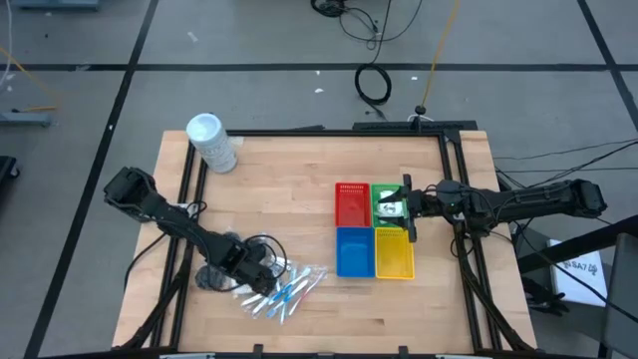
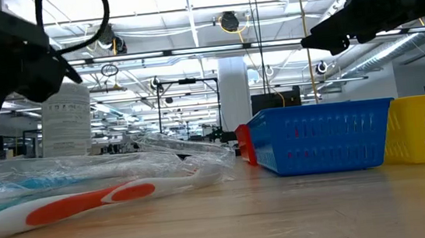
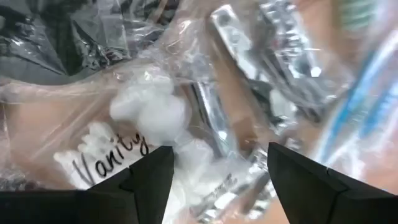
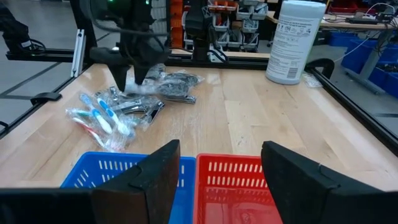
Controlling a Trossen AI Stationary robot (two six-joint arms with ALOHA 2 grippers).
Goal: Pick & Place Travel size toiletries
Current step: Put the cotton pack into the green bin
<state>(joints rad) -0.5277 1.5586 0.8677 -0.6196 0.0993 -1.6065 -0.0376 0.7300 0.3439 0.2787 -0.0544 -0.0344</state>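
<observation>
The travel size toiletries lie in a loose pile [image 1: 284,287] of clear wrappers on the table's near left. In it are a "Vanity" bag [image 3: 118,152] of cotton balls and swabs, wrapped metal clippers [image 3: 273,43] and blue-and-white toothbrushes [image 4: 99,118]. My left gripper [image 3: 217,152] points down just above the pile's left end, open, with the "Vanity" bag below its fingers. My right gripper [image 1: 397,207] hovers level over the green tray [image 1: 379,194], open, with nothing between its fingers. A white item [image 1: 392,210] shows in that tray.
Red [image 1: 351,204], blue [image 1: 354,251] and yellow [image 1: 394,254] trays adjoin the green one in a square block at the table's right. A tall white tub [image 1: 211,143] stands at the far left corner. Bare wood lies between the pile and the trays.
</observation>
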